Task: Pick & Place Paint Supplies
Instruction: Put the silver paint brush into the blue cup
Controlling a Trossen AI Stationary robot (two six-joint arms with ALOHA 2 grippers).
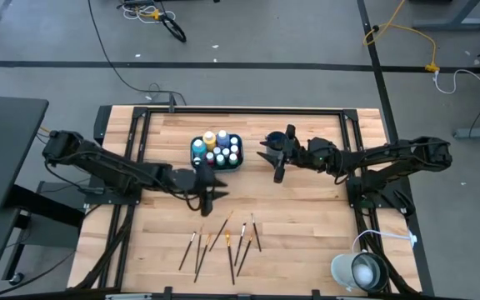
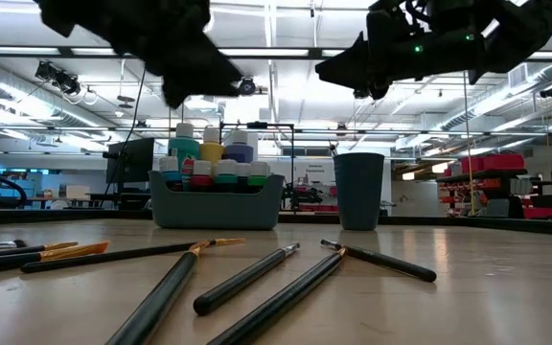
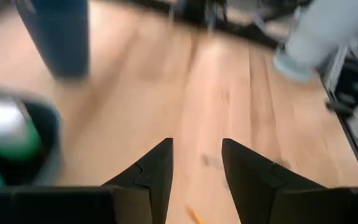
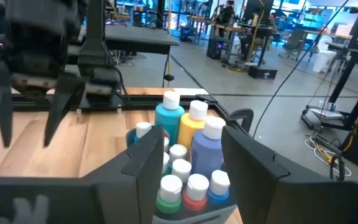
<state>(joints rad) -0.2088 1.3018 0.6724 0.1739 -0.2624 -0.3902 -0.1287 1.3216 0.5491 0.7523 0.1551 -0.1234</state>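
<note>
Right now my left tool (image 1: 207,193) hangs over the tabletop (image 1: 307,217) btwn the tray (image 1: 216,152) and the brushes (image 1: 221,240), fingers apart, nothing held. My right tool (image 1: 272,155) hovers just beside the dark cup (image 2: 359,191), fingers apart, empty too. Paint bottles (image 4: 185,155) stand packed in the tray; brushes lie scattered near the front edge.

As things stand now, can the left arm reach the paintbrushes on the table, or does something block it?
Probably yes. The left gripper hangs open above the table, just beyond the paintbrushes, with only bare wood between them. The tray of paint bottles and the right gripper are on the far side, out of the way.
</note>
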